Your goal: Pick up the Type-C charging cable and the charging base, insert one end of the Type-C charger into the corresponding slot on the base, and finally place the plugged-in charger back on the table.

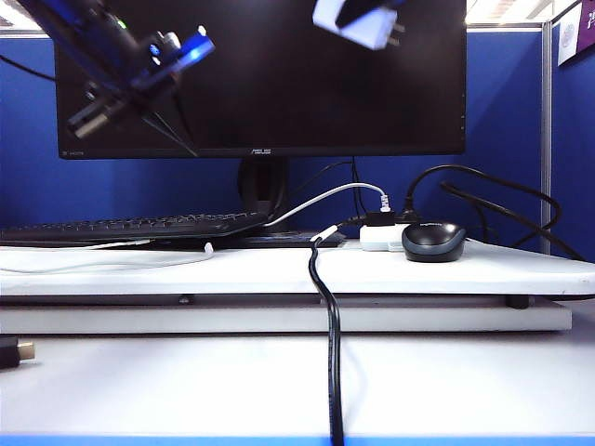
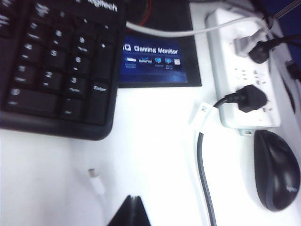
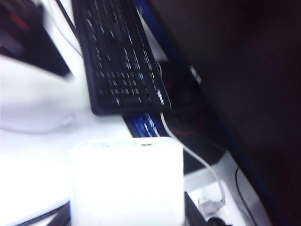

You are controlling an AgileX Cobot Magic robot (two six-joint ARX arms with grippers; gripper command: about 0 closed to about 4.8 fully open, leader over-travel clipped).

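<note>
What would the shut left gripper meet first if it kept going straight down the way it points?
Probably the bare white table, beside the small white plug of the thin white Type-C charging cable. The left gripper points down just right of that plug; depth is unclear, so it might clip it.

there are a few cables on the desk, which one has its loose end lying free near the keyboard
The Type-C charging cable: thin and white, its small plug lies unplugged on the table just in front of the keyboard. The thick black cable runs into the power strip.
</note>
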